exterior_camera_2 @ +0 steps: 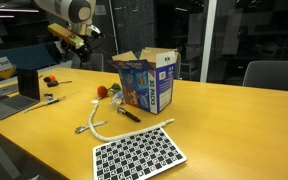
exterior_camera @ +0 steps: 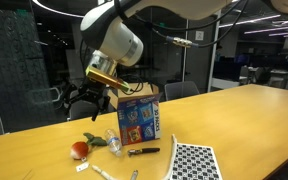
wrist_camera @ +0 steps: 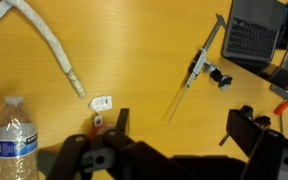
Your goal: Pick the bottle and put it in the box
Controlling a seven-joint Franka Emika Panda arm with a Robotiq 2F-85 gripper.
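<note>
The small clear bottle [exterior_camera: 112,140] lies on the wooden table just in front of the box [exterior_camera: 139,112], an upright carton with a blue printed front and open brown flaps. The box also shows in an exterior view [exterior_camera_2: 147,82]. In the wrist view the bottle [wrist_camera: 14,140] is at the lower left edge, outside the fingers. My gripper [wrist_camera: 182,132] is open and empty. It hangs well above the table, off to the side of the box [exterior_camera: 84,98], and touches nothing.
A red fruit with green leaves [exterior_camera: 80,149], a black tool [exterior_camera: 144,151] and a checkered sheet [exterior_camera: 194,160] lie near the box. A white cable [wrist_camera: 54,50], a small white tag [wrist_camera: 101,102], a metal tool [wrist_camera: 204,65] and a laptop [exterior_camera_2: 24,88] lie under and beside the gripper.
</note>
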